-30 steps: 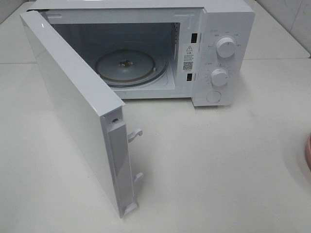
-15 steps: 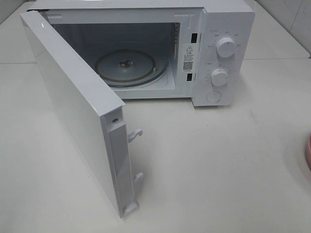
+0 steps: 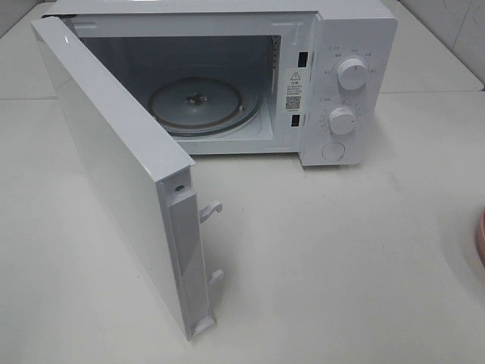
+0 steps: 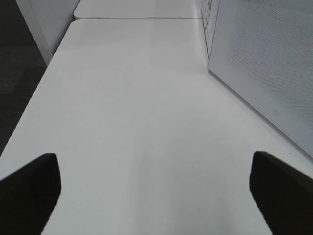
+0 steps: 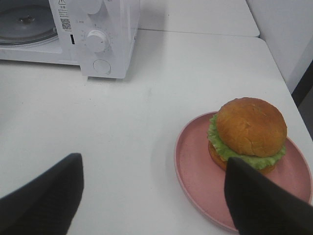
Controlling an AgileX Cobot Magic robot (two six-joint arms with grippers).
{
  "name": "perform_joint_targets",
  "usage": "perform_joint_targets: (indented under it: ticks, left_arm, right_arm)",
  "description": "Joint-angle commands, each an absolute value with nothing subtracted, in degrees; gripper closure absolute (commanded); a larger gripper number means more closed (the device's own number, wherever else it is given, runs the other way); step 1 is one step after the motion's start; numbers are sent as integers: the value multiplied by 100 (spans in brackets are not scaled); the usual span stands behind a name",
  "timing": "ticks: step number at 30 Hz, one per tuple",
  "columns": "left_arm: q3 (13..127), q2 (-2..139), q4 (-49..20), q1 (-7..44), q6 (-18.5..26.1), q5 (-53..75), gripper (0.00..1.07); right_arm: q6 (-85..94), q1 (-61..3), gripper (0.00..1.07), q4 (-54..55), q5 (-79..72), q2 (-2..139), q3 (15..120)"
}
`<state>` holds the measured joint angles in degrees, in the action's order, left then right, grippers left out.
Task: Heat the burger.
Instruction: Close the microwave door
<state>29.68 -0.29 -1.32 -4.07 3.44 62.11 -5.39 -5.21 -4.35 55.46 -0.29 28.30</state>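
The table [image 3: 341, 250] is white and wide, and on it stands the microwave [image 3: 356, 30] with its door [image 3: 114, 174] swung fully open toward me. Inside, the glass turntable [image 3: 198, 104] is bare. Two knobs [image 3: 352, 73] and a round button are on the panel at the right of the cavity.

The pink plate [image 5: 195, 161] lies on the table, well apart from the microwave, to its right; in the high view only its edge shows. The burger [image 5: 249, 132] sits on this plate, toward the back, upright, with lettuce hanging out under the bun.

My right gripper [image 5: 154, 196] hovers near the plate with the jaws spread wide and nothing between them. My left gripper [image 4: 154, 191] is over bare table beside the open door, also spread wide and holding nothing.

I judge the burger is light but soft, and the glossy bun may be slippery. The layers can slide apart if I squeeze too high. I think the better hold is low on both sides, across bun and patty together, with gentle pressure. Taking the plate by its rim is perhaps safer, because it is stiff.
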Motion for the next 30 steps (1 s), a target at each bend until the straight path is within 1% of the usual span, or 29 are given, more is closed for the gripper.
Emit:
perform_joint_targets:
  ticks: [1,30]
  left_arm:
    - [2968,-52,-143,-435,344,6136,9]
    - [2968,-52,-143,-435,344,6136,9]
  right_arm:
    - [-498,-504,32,-447,5506,-178,2813]
    - [-498,-504,32,-447,5506,-178,2813]
